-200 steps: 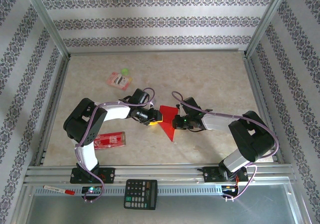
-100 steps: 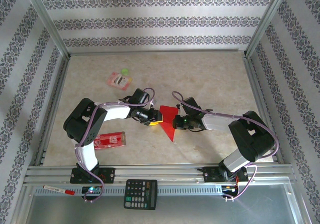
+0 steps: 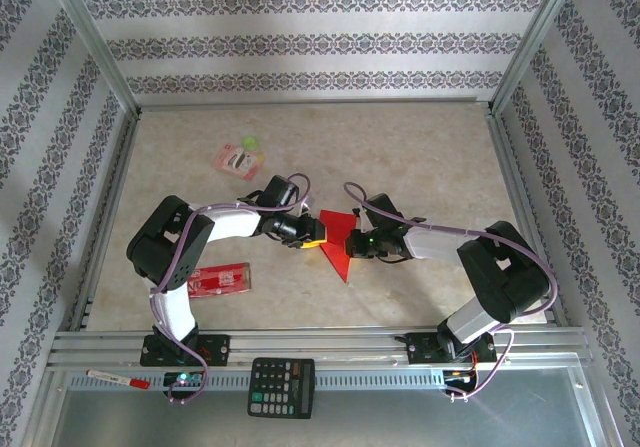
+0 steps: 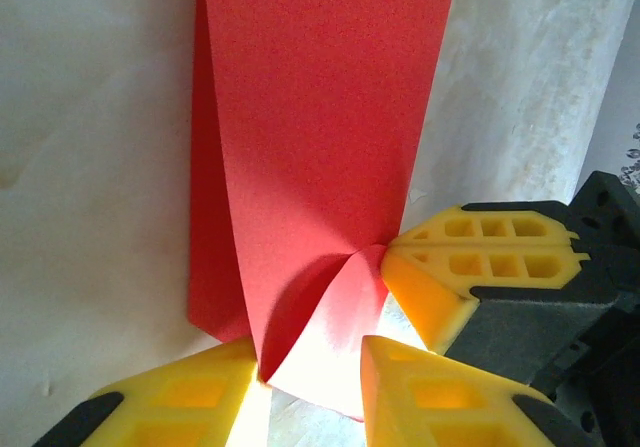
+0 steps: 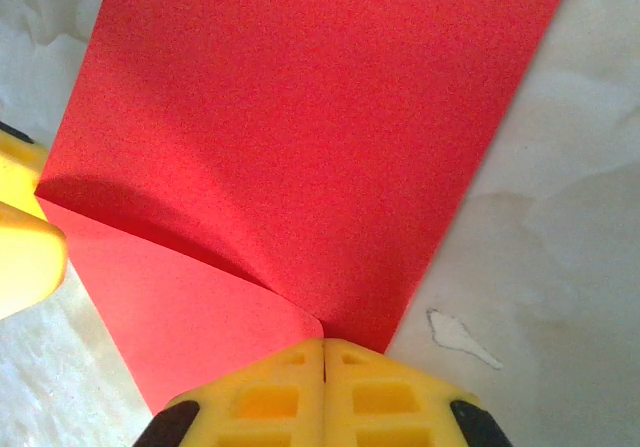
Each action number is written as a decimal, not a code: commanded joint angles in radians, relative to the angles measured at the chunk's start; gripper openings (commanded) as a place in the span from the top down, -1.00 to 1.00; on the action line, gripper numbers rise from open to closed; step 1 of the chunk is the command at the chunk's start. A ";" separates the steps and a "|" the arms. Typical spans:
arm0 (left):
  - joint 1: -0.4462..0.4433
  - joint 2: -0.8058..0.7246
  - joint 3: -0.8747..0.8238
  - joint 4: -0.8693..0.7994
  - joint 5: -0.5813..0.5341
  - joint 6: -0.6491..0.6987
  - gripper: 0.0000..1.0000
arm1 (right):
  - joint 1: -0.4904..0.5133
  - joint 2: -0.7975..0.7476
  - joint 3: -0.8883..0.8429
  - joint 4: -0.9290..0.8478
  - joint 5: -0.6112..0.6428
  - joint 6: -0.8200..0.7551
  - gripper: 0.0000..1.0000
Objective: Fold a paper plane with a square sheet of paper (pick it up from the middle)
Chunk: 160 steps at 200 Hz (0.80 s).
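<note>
Check the table (image 3: 430, 157) around the work area: a red packet (image 3: 220, 280) lies beside the left arm; a pink packet (image 3: 238, 158) sits further back; a calculator (image 3: 281, 387) and a pen (image 3: 118, 378) rest on the front ledge, well apart from the grippers. The sheet of paper (image 3: 338, 242) lies at the table centre; it is plain bright red and folded, tapering to a point towards you, with one flap raised. The right gripper (image 5: 322, 352) is closed, pinching the sheet's edge; the left gripper (image 4: 310, 359) has its jaws apart, astride the sheet's corner.
</note>
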State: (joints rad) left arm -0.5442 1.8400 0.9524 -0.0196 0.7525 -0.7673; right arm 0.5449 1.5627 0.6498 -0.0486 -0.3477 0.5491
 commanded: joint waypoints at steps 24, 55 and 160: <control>-0.008 -0.012 0.021 -0.004 0.009 0.018 0.62 | -0.012 0.010 0.011 -0.023 -0.012 -0.031 0.96; -0.007 -0.006 0.035 -0.037 -0.033 0.045 0.80 | -0.016 0.023 0.032 -0.035 -0.021 -0.055 0.90; -0.008 -0.180 -0.214 0.207 -0.125 -0.350 1.00 | 0.133 -0.182 0.106 -0.191 0.177 -0.219 0.29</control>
State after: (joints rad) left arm -0.5442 1.7134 0.8001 0.0654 0.6647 -0.9314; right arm 0.5922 1.4300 0.7422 -0.2089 -0.2684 0.3794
